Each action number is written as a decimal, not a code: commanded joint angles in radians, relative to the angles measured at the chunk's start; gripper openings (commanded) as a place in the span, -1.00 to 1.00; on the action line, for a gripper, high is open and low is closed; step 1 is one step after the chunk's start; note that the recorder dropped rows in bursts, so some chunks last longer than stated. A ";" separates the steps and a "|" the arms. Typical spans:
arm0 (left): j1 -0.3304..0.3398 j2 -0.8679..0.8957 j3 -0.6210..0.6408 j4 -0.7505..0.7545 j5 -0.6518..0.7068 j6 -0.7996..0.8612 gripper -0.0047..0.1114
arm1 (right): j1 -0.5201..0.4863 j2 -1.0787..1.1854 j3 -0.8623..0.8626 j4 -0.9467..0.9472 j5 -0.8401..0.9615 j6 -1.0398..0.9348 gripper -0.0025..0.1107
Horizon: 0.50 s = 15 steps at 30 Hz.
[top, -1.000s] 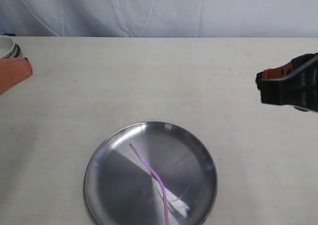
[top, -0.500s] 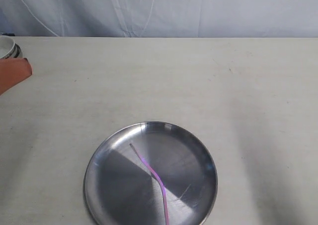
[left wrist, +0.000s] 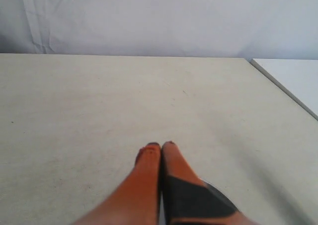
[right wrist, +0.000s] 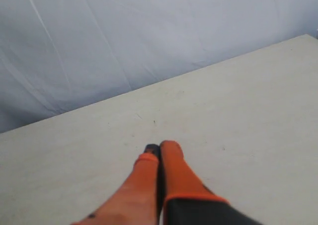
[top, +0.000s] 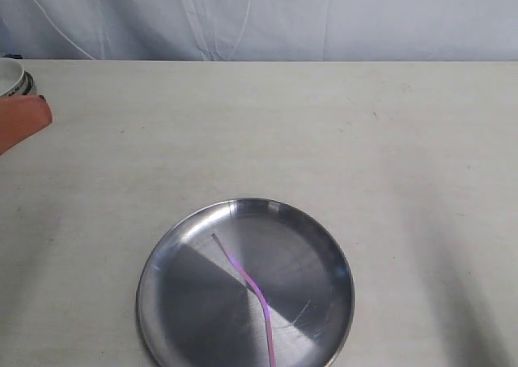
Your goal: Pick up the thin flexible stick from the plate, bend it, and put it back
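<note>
Staged test bench, lab-like rather than lived-in. Plain off-white counter [top: 364,140], lightly scuffed. Creased white cloth backdrop [top: 259,19] hangs along its far edge, well beyond the steel plate [top: 344,262]. Small white bowl [top: 10,75] far to the plate's left. A second white tabletop [left wrist: 293,76] sits just beside the counter.

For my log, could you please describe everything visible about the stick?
The stick is a very thin pink strip, paler at its far end, lying flat in the plate. It is kinked near its middle and runs toward the near rim, where the view cuts it off. Only the plate touches it.
</note>
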 commanded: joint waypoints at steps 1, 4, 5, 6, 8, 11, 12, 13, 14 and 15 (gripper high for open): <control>0.002 -0.006 0.001 0.009 -0.003 -0.002 -0.92 | 0.008 -0.042 0.050 -0.006 -0.030 -0.086 -0.97; 0.002 -0.006 0.001 0.009 -0.003 -0.002 -0.91 | 0.007 -0.068 0.079 0.055 -0.030 -0.207 -0.97; 0.002 -0.006 0.001 0.009 -0.003 -0.002 -0.91 | 0.007 -0.075 0.089 0.071 -0.028 -0.234 -0.97; 0.002 -0.006 0.001 0.009 -0.003 -0.002 -0.91 | 0.007 -0.083 0.098 0.092 -0.028 -0.264 -0.97; 0.002 -0.006 0.001 0.009 -0.003 -0.002 -0.91 | 0.007 -0.098 0.117 0.119 -0.028 -0.310 -0.97; 0.002 -0.006 0.001 0.009 -0.003 -0.002 -0.91 | 0.007 -0.121 0.148 0.159 -0.028 -0.376 -0.97; 0.002 -0.006 0.001 0.009 -0.003 -0.002 -0.91 | 0.007 -0.130 0.160 0.171 -0.028 -0.388 -0.97; 0.002 -0.006 0.001 0.009 -0.003 -0.002 -0.91 | 0.007 -0.139 0.172 0.176 -0.028 -0.393 -0.97; 0.002 -0.006 0.001 0.009 -0.003 -0.002 -0.91 | 0.007 -0.148 0.180 0.176 -0.028 -0.393 -0.97; 0.002 -0.006 0.001 0.009 -0.003 -0.002 -0.91 | 0.007 -0.155 0.187 0.176 -0.028 -0.393 -0.97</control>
